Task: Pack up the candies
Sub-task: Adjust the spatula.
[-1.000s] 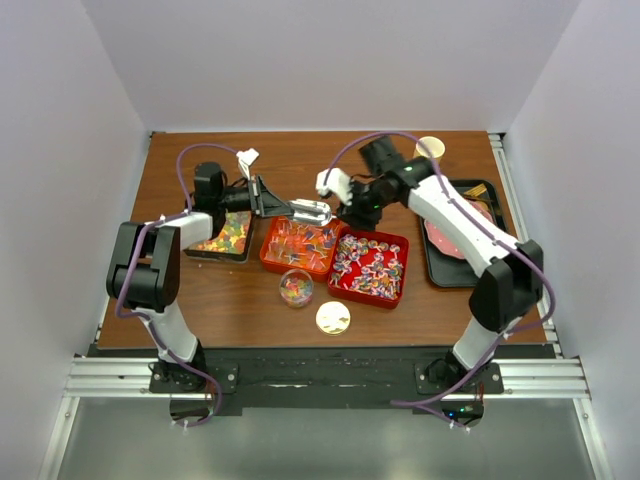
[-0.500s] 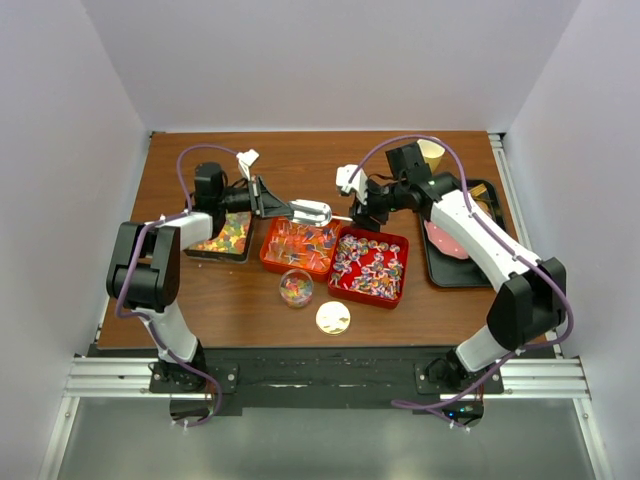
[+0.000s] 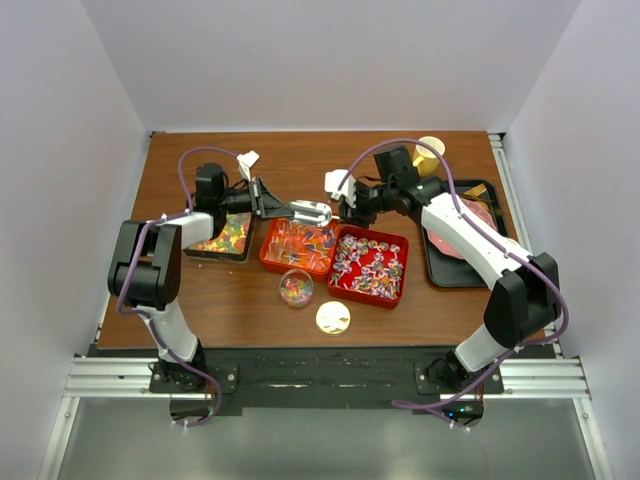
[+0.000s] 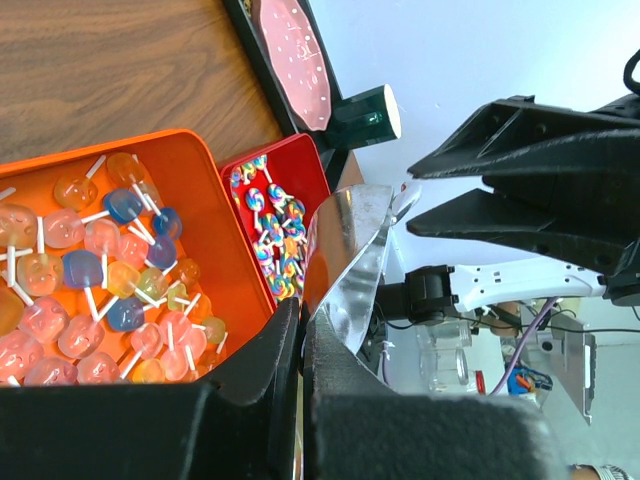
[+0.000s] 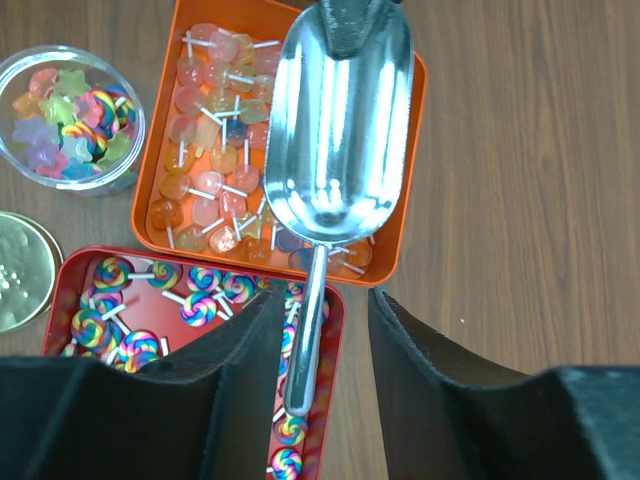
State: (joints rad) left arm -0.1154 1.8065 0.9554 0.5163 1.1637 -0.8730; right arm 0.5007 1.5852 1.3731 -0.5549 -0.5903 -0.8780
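Handover of the scoop (image 5: 335, 130) seems the step in hand. Left fingers (image 3: 272, 203) clamp its bowl end; right fingers (image 3: 346, 210) stand apart either side of the handle, gripping nothing. Close squarely on the handle before the left lets go. Its long axis runs arm to arm, handle toward the right. Candies (image 5: 210, 180) fill the trays (image 4: 225, 220) beneath, sticks pointing every way.

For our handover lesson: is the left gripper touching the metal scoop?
Touching. In the left wrist view, the left gripper, jaws shut, pinches the metal scoop by its rim.
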